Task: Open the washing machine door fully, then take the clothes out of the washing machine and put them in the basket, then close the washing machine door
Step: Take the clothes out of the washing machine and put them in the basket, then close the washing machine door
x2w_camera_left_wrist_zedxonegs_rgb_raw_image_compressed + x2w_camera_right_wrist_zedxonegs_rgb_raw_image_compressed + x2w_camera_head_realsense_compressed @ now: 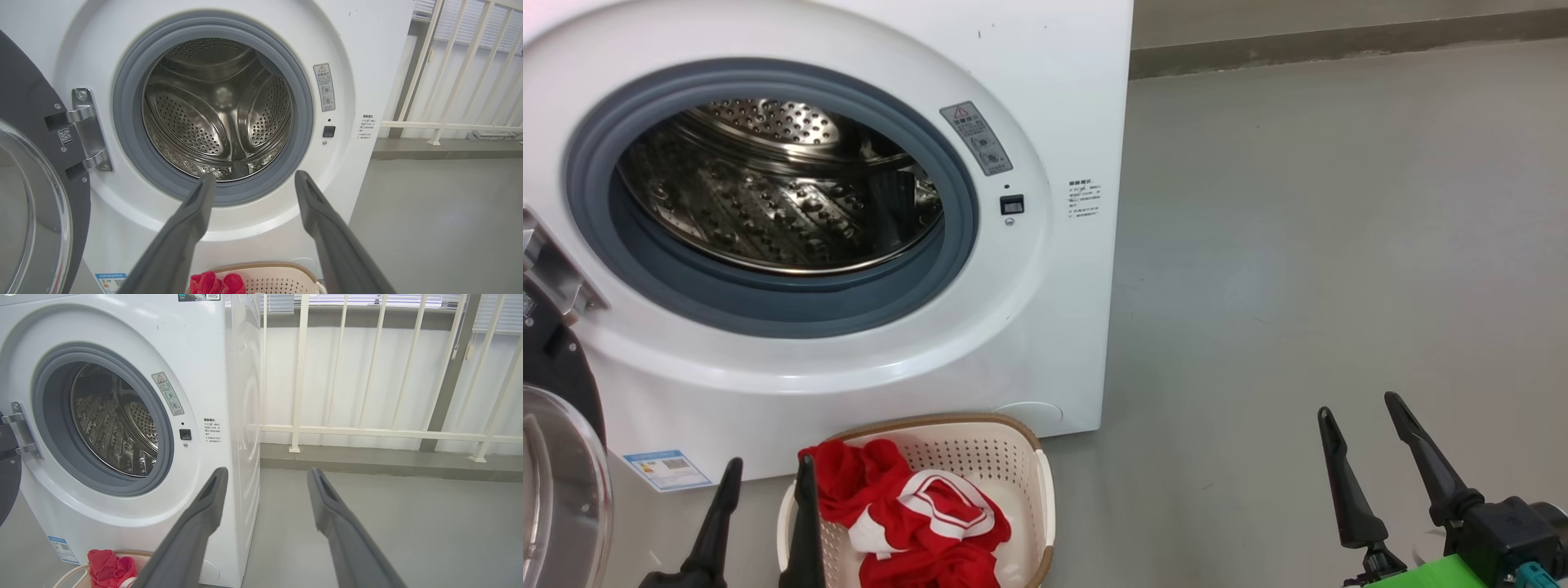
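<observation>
The white washing machine (1029,98) stands with its door (560,474) swung wide to the left, glass bowl at the lower left edge. Its steel drum (776,188) looks bare inside in the left wrist view (216,110). Red clothes (907,506) with white stripes lie heaped in the cream basket (1013,457) on the floor before the machine. My left gripper (768,474) is open, just left of the basket, holding nothing. My right gripper (1364,408) is open over bare floor at the lower right, well away from the basket.
Grey floor (1298,245) stretches to the right of the machine. A white railing (367,433) and a low kerb run along the wall behind. The open door's hinge (88,130) juts out at the machine's left.
</observation>
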Tool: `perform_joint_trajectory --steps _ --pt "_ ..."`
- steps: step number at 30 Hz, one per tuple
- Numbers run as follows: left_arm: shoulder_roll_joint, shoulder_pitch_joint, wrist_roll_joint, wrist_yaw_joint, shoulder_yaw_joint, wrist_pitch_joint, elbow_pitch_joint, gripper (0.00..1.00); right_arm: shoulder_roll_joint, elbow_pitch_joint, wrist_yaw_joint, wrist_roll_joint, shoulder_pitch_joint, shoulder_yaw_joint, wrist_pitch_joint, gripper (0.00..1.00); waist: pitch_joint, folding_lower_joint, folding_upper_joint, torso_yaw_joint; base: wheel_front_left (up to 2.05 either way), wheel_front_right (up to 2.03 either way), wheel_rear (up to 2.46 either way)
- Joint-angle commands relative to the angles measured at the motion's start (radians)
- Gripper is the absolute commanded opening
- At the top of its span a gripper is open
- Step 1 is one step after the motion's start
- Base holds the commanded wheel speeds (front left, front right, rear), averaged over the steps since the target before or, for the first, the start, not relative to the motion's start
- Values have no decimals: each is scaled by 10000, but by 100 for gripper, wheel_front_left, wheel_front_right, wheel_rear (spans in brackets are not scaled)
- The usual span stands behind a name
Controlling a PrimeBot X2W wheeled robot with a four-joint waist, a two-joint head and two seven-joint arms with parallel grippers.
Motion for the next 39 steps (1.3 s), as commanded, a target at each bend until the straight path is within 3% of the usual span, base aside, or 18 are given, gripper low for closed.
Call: perform_joint_trajectory --steps 1,14,29,39 --pt "135 -52 80 -76 334 -80 -198 100 -125 -299 50 -60 -218 175 -65 100 3 -1 0 15 0 0 0" --pt "113 -90 145 -81 265 -80 -181 100 -125 -312 50 -126 -222 135 -65 100 44 -1 0 72 -11 11 0" --pt "124 -142 199 -215 144 -80 -258 100 -125 -284 50 -101 -206 142 -65 100 47 -1 0 114 -126 126 0" --pt "167 -101 396 -138 -127 -62 -151 100 -125 -274 50 -123 -214 133 -65 100 54 -1 0 159 -32 32 0"
